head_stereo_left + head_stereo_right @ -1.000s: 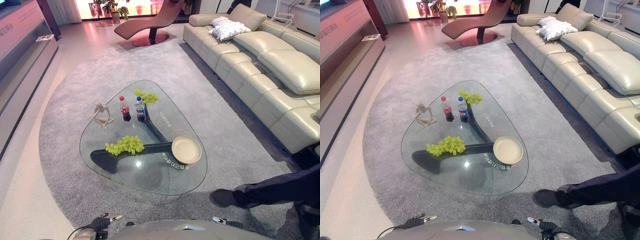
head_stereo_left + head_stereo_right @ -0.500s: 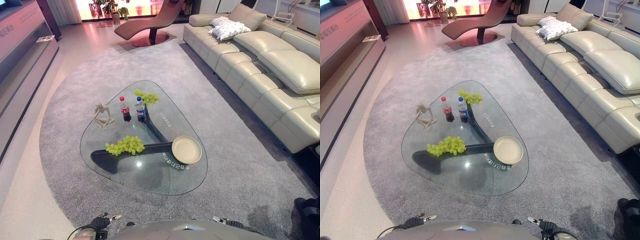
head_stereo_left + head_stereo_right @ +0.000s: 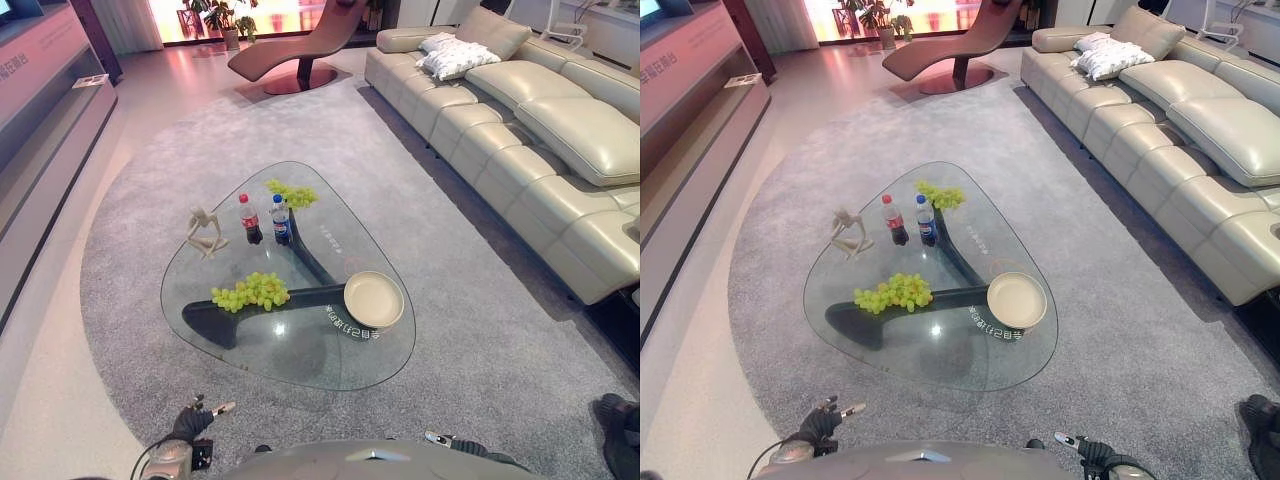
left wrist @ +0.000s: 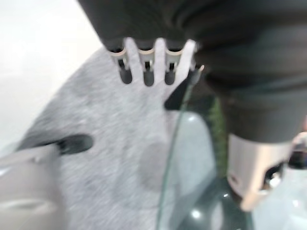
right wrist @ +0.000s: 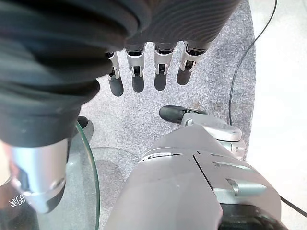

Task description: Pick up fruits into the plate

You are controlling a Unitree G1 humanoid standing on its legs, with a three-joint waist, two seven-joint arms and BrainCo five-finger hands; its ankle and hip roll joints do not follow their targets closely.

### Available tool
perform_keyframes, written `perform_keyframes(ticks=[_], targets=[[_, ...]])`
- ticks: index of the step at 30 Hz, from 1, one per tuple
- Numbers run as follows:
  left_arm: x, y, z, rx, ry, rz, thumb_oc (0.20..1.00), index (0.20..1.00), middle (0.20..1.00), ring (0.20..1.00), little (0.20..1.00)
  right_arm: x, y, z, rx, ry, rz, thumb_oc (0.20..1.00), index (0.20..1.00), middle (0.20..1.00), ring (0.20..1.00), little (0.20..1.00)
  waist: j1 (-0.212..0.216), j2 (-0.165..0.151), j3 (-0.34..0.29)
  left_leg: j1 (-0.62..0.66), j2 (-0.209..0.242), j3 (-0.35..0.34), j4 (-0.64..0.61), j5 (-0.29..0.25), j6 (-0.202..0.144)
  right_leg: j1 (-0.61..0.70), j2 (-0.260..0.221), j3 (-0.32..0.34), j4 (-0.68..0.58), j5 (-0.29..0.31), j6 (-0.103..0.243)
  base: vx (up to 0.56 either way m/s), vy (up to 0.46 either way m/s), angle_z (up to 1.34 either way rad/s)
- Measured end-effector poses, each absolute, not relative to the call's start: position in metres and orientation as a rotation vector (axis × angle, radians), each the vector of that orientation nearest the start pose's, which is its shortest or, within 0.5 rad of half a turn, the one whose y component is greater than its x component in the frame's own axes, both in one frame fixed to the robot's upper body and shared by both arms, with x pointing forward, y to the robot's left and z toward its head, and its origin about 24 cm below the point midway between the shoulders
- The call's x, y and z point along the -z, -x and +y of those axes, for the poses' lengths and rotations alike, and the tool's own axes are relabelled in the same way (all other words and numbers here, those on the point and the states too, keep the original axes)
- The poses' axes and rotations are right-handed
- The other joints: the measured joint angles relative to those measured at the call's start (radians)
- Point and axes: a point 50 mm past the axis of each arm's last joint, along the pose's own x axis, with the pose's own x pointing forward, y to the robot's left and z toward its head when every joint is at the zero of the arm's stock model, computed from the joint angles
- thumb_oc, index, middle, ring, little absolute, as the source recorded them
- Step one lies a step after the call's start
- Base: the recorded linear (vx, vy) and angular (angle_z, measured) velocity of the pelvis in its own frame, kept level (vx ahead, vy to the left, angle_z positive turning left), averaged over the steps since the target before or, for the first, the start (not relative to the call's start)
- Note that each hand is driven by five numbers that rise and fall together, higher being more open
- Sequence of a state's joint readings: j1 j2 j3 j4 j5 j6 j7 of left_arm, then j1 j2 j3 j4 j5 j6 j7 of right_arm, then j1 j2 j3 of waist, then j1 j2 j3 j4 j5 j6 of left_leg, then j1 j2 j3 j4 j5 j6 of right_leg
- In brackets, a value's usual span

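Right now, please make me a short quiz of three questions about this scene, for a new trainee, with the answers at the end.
1. True or false: the plate already holds fruit.
2. What stands nearest the far grape bunch? A) the wooden figure B) the two bottles C) the plate
3. Fill in: the near grape bunch lies to the robot's ____ of the plate on the glass table.

Key:
1. False; the plate is empty, and both bunches lie on the glass.
2. B.
3. Left.

Both hands, left hand and right hand, hang open, short of the table.
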State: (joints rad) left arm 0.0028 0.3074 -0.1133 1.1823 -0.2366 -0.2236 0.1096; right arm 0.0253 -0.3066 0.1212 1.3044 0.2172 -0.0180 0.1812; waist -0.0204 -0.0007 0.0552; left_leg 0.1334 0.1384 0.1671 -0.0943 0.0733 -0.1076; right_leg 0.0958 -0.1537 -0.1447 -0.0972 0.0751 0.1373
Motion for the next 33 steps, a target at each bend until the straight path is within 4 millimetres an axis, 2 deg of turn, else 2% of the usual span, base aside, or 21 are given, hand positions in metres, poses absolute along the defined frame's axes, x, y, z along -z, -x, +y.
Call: perform_keyframes(ticks=[5,8,9,11,14,18,20,21,22,23,24,26,29,30,33], targets=[[0.118,-0.151,0.282,-0.402,-0.283,0.793,1.000,1.000,1.000,1.000,1.000,0.156,-0.066,-0.269,0.101,0.070,1.282,1.000,1.000,1.000,1.000,1.000,-0.015,0.017,0.015,-0.001,0.000,0.004,0.000,-0.001,-0.001,-0.004,0.000,0.003,0.000,0.000,0.000,0.00,0.011,-0.01],[0.098,-0.175,0.293,-0.449,-0.349,0.676,1.000,1.000,1.000,1.000,1.000,0.154,-0.066,-0.274,0.107,0.084,1.274,1.000,1.000,1.000,1.000,1.000,-0.028,0.027,0.035,-0.009,0.000,0.006,0.000,0.000,-0.001,-0.014,0.001,0.008,0.000,0.001,0.002,-0.01,0.011,-0.01],[0.095,-0.178,0.296,-0.455,-0.365,0.660,1.000,1.000,1.000,1.000,1.000,0.154,-0.066,-0.274,0.107,0.084,1.272,1.000,1.000,1.000,1.000,1.000,-0.029,0.029,0.035,-0.014,0.000,0.008,0.000,0.000,0.000,-0.020,0.001,0.010,0.000,0.003,0.004,-0.07,0.039,-0.08],[0.082,-0.191,0.303,-0.474,-0.426,0.604,1.000,1.000,1.000,1.000,1.000,0.152,-0.071,-0.275,0.104,0.088,1.253,1.000,1.000,1.000,1.000,1.000,-0.034,0.031,0.046,-0.028,0.000,0.020,0.000,0.002,0.003,-0.040,0.002,0.022,0.000,0.010,-0.005,-0.12,0.046,-0.13],[0.057,-0.220,0.310,-0.496,-0.529,0.491,1.000,1.000,1.000,1.000,1.000,0.149,-0.081,-0.277,0.109,0.089,1.210,1.000,1.000,1.000,1.000,1.000,-0.039,0.034,0.081,-0.061,-0.004,0.024,0.004,0.007,0.005,-0.078,0.002,0.029,0.005,0.021,-0.006,-0.17,0.049,-0.08],[0.017,-0.259,0.316,-0.501,-0.645,0.330,1.000,1.000,1.000,1.000,1.000,0.139,-0.113,-0.281,0.106,0.105,1.111,1.000,1.000,1.000,1.000,1.000,-0.052,0.036,0.148,-0.124,-0.008,0.034,0.013,0.024,0.005,-0.150,0.001,0.051,0.014,0.044,-0.009,-0.26,0.056,-0.11],[-0.025,-0.293,0.320,-0.500,-0.761,0.201,1.000,1.000,1.000,1.000,1.000,0.125,-0.150,-0.285,0.090,0.131,0.998,1.000,1.000,1.000,1.000,1.000,-0.061,0.035,0.222,-0.193,-0.013,0.033,0.039,0.031,0.010,-0.219,-0.006,0.057,0.040,0.053,-0.010,-0.23,0.033,-0.04],[-0.034,-0.300,0.321,-0.501,-0.782,0.173,1.000,1.000,1.000,1.000,1.000,0.121,-0.157,-0.286,0.090,0.134,0.972,1.000,1.000,1.000,1.000,1.000,-0.063,0.035,0.241,-0.202,-0.014,0.032,0.044,0.032,0.011,-0.230,-0.007,0.057,0.047,0.054,-0.011,-0.19,0.006,0.01],[-0.058,-0.315,0.322,-0.509,-0.826,0.106,1.000,1.000,1.000,1.000,1.000,0.113,-0.173,-0.287,0.096,0.128,0.915,1.000,1.000,1.000,1.000,1.000,-0.069,0.034,0.287,-0.226,-0.014,0.029,0.057,0.033,0.013,-0.254,-0.009,0.059,0.063,0.054,-0.011,-0.11,-0.001,0.02],[-0.058,-0.315,0.322,-0.509,-0.826,0.106,1.000,1.000,1.000,1.000,1.000,0.113,-0.173,-0.287,0.096,0.128,0.915,1.000,1.000,1.000,1.000,1.000,-0.069,0.034,0.287,-0.226,-0.014,0.029,0.057,0.033,0.013,-0.254,-0.009,0.059,0.063,0.054,-0.011,-0.17,-0.006,0.02],[-0.091,-0.333,0.322,-0.515,-0.896,0.017,1.000,1.000,1.000,1.000,1.000,0.103,-0.192,-0.286,0.104,0.113,0.849,1.000,1.000,1.000,1.000,1.000,-0.078,0.032,0.346,-0.259,-0.013,0.026,0.070,0.034,0.013,-0.288,-0.009,0.060,0.080,0.054,-0.011,-0.13,-0.009,0.01],[-0.108,-0.342,0.319,-0.519,-0.936,-0.026,1.000,1.000,1.000,1.000,1.000,0.098,-0.200,-0.287,0.105,0.112,0.819,1.000,1.000,1.000,1.000,1.000,-0.087,0.026,0.392,-0.266,-0.013,0.028,0.070,0.036,0.013,-0.299,-0.009,0.062,0.082,0.055,-0.012,-0.14,-0.006,-0.02],[-0.146,-0.356,0.319,-0.513,-1.075,-0.112,1.000,1.000,1.000,1.000,1.000,0.087,-0.215,-0.288,0.083,0.134,0.761,1.000,1.000,1.000,1.000,1.000,-0.100,0.011,0.447,-0.317,-0.013,0.028,0.070,0.048,0.014,-0.350,-0.009,0.064,0.084,0.065,-0.015,-0.10,0.023,-0.01],[-0.153,-0.361,0.315,-0.508,-1.102,-0.126,1.000,1.000,1.000,1.000,1.000,0.086,-0.217,-0.288,0.078,0.140,0.755,1.000,1.000,1.000,1.000,1.000,-0.101,0.006,0.466,-0.321,-0.013,0.028,0.070,0.049,0.014,-0.354,-0.010,0.064,0.085,0.065,-0.016,-0.08,0.040,-0.03],[-0.165,-0.371,0.306,-0.454,-1.208,-0.145,1.000,1.000,1.000,1.000,1.000,0.081,-0.223,-0.289,0.074,0.143,0.731,1.000,1.000,1.000,1.000,1.000,-0.117,0.004,0.472,-0.355,-0.013,0.028,0.071,0.049,0.014,-0.391,-0.010,0.060,0.095,0.065,-0.015,-0.04,0.029,0.00]])
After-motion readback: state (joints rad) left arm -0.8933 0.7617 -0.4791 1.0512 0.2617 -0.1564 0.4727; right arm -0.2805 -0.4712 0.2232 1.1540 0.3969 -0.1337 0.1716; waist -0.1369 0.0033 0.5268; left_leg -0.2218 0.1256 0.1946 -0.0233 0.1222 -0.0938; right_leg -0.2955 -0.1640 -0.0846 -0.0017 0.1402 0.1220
